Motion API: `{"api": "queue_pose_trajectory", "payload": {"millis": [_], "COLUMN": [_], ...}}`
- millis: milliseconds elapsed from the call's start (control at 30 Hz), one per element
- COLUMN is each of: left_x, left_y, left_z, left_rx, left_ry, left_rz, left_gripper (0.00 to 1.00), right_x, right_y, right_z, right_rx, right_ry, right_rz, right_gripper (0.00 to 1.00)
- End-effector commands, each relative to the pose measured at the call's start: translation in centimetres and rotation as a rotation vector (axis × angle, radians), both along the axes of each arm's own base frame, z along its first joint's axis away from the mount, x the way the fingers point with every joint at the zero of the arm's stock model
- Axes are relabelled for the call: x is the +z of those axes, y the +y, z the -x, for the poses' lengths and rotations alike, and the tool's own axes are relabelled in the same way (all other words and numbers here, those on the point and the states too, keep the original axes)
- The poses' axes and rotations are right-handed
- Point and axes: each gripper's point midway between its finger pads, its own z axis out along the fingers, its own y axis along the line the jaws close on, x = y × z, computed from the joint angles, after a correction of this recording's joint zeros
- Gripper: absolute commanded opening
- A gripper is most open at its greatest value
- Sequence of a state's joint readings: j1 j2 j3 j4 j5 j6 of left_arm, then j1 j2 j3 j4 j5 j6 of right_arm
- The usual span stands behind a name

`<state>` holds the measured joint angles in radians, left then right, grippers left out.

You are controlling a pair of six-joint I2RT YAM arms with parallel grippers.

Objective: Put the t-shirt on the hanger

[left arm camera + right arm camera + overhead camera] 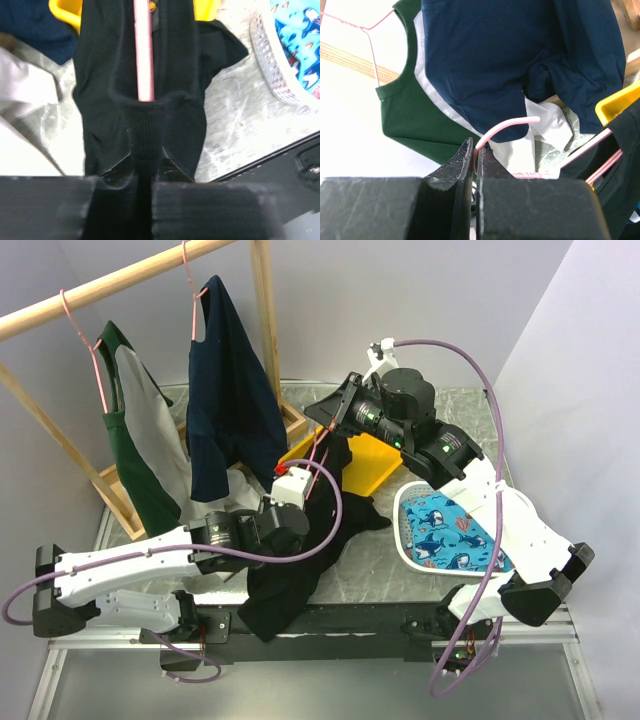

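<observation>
1. Check the left gripper [145, 192]. Its jaws are clenched on the ribbed neckband of the black t-shirt [107, 85].
2. Check the right gripper [474, 161]. Its jaws are pinched together on the pink wire hanger [508, 125], just below the curved hook.
3. Locate the t-shirt in the top view. It hangs in a bunched strip between the 2 grippers, runs down across the metal table [455, 405] and spills over the near edge.
4. Locate the hanger in the left wrist view. 1 pink wire arm runs down the middle of the shirt and disappears behind the neckband.
5. Note the wooden rail [110, 284] at rear left. A navy blue shirt [232, 390] and a green-and-grey shirt [140, 435] hang from it on pink hangers.
6. Note the yellow bin [368, 468] behind the t-shirt and the white basket [408, 540] to its right. The basket holds blue shark-print fabric [455, 530].
</observation>
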<state>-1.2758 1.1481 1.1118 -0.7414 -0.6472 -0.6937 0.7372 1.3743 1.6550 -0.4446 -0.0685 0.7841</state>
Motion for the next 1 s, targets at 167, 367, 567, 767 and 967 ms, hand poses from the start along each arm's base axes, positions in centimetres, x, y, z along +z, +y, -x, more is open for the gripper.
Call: {"api": "queue_pose_trajectory", "payload": {"millis": [167,367,567,767,967], "left_x": [4.7,7.9,12.8,19.0,24.9], "left_y": [0.3,1.4,3.6,5.5,6.3], "left_z": [-0.5,-0.3,-0.4,0.1,1.0], "left_rx": [0.008,0.012,0.068,0.03,-0.048], "left_ry": [-0.072,-0.097,-0.128,-0.179,-0.231], "left_rz": [0.17,0.228,0.271,0.288,0.348], "left_gripper": [0.01,0.01,0.01,0.01,0.01], "right_x": [4.7,5.7,4.8,-4.4,-12.1], "right_y": [-0.5,-2.4,-7.8,-10.5,-9.2], "right_z": [1.2,2.5,5.0,3.9,2.5], "right_rx": [0.036,0.047,-0.037,-0.03,0.051], "right_ry": [-0.147,-0.3,-0.434,-0.419,-0.354], "right_rz": [-0.064,0.017,0.041,0.117,0.227], "right_gripper": [0.28,0.84,1.0,1.0,1.0]}}
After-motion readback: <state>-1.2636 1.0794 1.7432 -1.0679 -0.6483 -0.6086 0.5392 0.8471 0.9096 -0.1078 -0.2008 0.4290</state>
